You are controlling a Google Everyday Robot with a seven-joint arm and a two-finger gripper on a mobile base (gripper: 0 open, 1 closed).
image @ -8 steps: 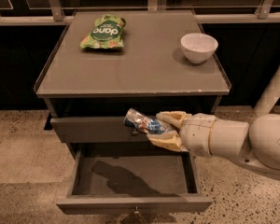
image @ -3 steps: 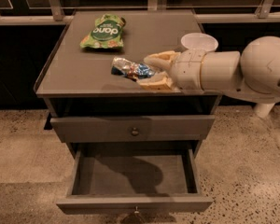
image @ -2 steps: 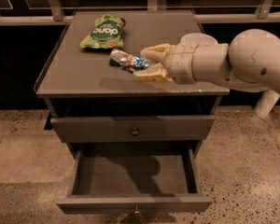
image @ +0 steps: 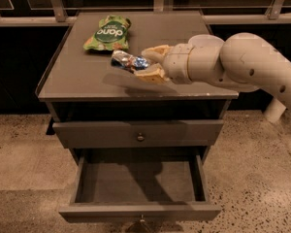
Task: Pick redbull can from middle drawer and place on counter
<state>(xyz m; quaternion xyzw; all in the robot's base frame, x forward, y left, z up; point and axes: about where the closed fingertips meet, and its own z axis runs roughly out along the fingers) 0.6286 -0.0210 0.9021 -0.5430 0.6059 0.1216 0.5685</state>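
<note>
Here, a robot gripper [image: 148, 63] holds a redbull can [image: 127, 60] over a flat grey tabletop [image: 72, 79].
Its tan, rounded jaws are clamped on one end of the slim blue-and-silver can, which lies sideways above the tabletop's middle, its shadow falling toward the front edge. A crinkled green snack bag [image: 107, 33] lies flat near the back left corner. Below, the upper drawer front [image: 97, 132] is closed, and the middle drawer [image: 140, 211], shallow and matte grey, stands pulled out.
</note>
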